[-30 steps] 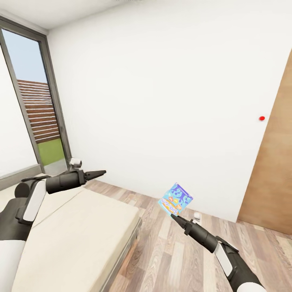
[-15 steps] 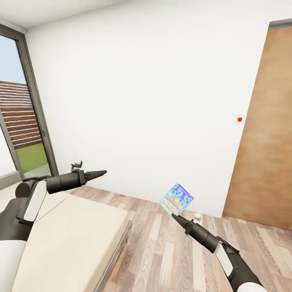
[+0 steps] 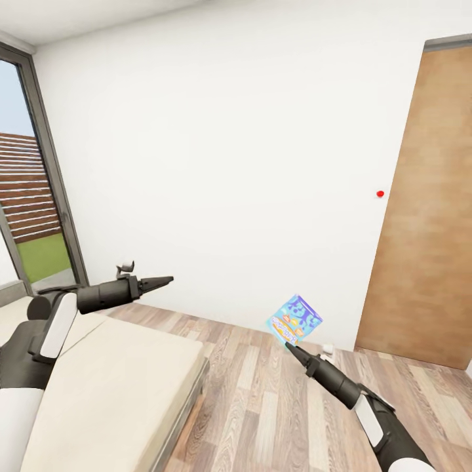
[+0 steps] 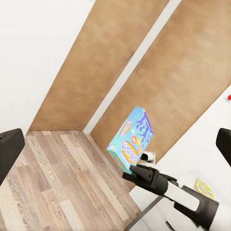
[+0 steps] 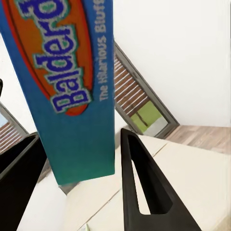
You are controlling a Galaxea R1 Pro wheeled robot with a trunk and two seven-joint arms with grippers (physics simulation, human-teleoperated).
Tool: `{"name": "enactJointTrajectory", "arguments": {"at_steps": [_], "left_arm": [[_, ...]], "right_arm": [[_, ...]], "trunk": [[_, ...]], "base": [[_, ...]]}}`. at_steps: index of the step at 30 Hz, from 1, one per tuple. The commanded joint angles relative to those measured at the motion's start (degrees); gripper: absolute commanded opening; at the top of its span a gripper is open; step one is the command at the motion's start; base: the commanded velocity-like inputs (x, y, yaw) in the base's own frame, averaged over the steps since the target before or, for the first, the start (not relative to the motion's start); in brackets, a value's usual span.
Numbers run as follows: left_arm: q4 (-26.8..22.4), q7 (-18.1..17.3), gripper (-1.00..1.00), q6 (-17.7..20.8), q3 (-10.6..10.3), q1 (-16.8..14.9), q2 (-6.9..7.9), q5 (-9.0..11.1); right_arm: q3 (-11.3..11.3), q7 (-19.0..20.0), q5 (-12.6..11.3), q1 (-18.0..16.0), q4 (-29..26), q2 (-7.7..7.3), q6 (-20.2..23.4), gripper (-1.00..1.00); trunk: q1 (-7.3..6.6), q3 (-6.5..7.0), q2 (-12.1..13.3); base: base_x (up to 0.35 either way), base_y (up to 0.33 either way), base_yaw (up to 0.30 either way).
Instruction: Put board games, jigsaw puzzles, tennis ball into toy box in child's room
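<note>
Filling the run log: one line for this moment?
right claw: holds blue game box | left claw: empty | bed: beside

You face a wall with the bed [image 3: 111,380] at lower left, the door [image 3: 426,210] at right, the window [image 3: 29,196] far left.

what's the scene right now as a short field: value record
setting: bedroom with white wall, wood floor, wooden door, window
right gripper: jaws shut on blue board game, held up in the air over the floor
box title: "Balderd..." readable in the right wrist view
left gripper: holds nothing, stretched over the bed; open or shut cannot be told
toy box, table: not seen in these views
task stage: game in hand, not yet at the toy box
</note>
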Motion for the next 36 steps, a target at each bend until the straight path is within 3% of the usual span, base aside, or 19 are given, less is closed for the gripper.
{"name": "enactJointTrajectory", "arguments": {"at_steps": [1, 8, 15, 24, 29, 36], "left_arm": [[0.24, -0.21, 1.00, 0.20, 0.01, -0.03, -0.02, -0.09], [0.97, 0.11, 1.00, 0.09, -0.02, -0.03, -0.83, -0.13], [1.04, 4.42, 1.00, 0.08, -0.03, -0.03, -1.33, 0.01], [1.04, 4.87, 1.00, 0.08, -0.03, -0.03, -1.45, 0.10], [1.05, 4.89, 1.00, 0.08, -0.03, -0.03, -1.61, 0.13], [1.05, 4.89, 1.00, 0.08, -0.01, -0.03, -1.61, 0.07]], "right_arm": [[-0.51, 0.24, -0.30, 0.03, 0.04, -0.14, 0.80, -1.00], [-3.44, 0.22, -0.35, 0.11, 0.04, -0.43, 3.88, -1.00], [-6.05, 0.12, -0.28, 0.11, 0.04, -0.63, 7.35, -1.00], [-6.63, -0.04, -0.34, 0.11, 0.15, -0.68, 7.92, -1.00], [-9.88, -0.04, -0.28, 0.11, 0.33, -0.70, 9.80, -1.00], [-11.05, -0.11, -0.27, 0.11, 0.46, -0.74, 10.21, -1.00]], "trunk": [[0.02, -0.03, -0.05], [0.02, -0.19, -0.05], [0.02, -0.50, -0.05], [0.02, -0.97, -0.05], [0.02, -1.17, -0.05], [0.02, -1.43, -0.05]], "base": [[0.000, 0.000, -0.001], [0.000, 0.000, 0.000], [0.000, 0.000, -0.078], [0.000, 0.000, -0.199], [0.000, 0.000, -0.224], [0.000, 0.000, -0.229]]}}
